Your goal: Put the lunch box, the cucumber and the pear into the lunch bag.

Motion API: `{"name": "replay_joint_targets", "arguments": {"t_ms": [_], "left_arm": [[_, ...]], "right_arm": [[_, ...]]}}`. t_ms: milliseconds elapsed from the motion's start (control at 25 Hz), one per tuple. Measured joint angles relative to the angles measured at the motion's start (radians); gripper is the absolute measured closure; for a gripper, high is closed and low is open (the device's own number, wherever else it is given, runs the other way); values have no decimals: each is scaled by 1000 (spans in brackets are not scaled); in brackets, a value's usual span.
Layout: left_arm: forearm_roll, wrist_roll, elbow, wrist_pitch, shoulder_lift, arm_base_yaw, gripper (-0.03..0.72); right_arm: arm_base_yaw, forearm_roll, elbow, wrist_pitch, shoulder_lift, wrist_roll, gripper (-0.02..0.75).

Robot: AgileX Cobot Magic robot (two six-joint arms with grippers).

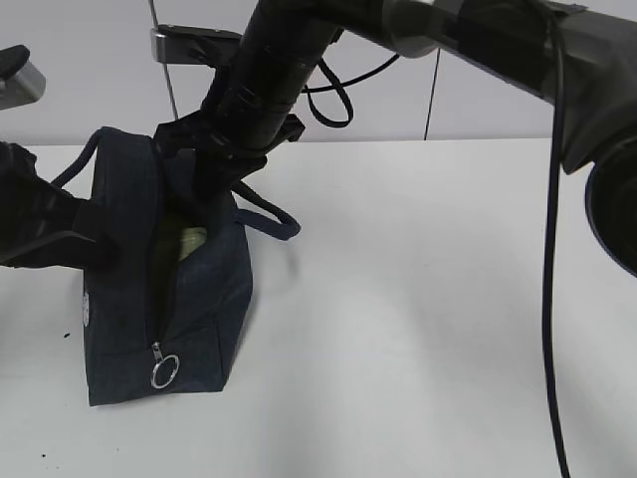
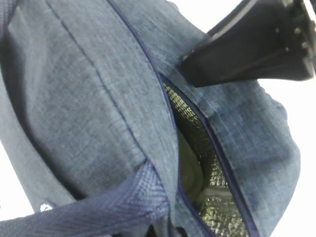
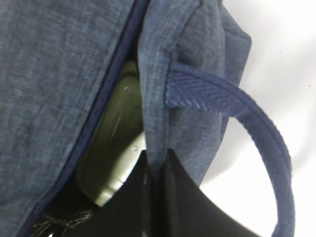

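The navy lunch bag (image 1: pixel 204 299) stands on the white table at the left, its top zipper open. The pale green lid of the lunch box (image 1: pixel 189 242) shows inside it, also in the right wrist view (image 3: pixel 116 148) and, shaded, in the left wrist view (image 2: pixel 190 165) beside the silver lining (image 2: pixel 217 212). My right gripper (image 3: pixel 158 158) reaches across and is shut on the bag's right rim (image 1: pixel 214 174). My left gripper (image 1: pixel 75 244) holds the bag's left side; its fingertips are hidden by fabric in the left wrist view. The cucumber and the pear are out of view.
A loop handle (image 1: pixel 274 214) hangs off the bag's right side. The zipper's metal ring pull (image 1: pixel 164 370) hangs at the bag's near end. The right arm (image 1: pixel 478 40) spans the top of the exterior view, with a black cable (image 1: pixel 547 299) hanging down.
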Motion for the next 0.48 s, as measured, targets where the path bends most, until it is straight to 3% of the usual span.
{"name": "replay_joint_targets", "arguments": {"t_ms": [240, 480], "left_arm": [[0, 0, -27, 28, 25, 0, 704], [1, 0, -139, 93, 83, 0, 704]], "right_arm": [[0, -37, 55, -2, -53, 0, 730], [-25, -61, 360, -138, -274, 1, 731]]}}
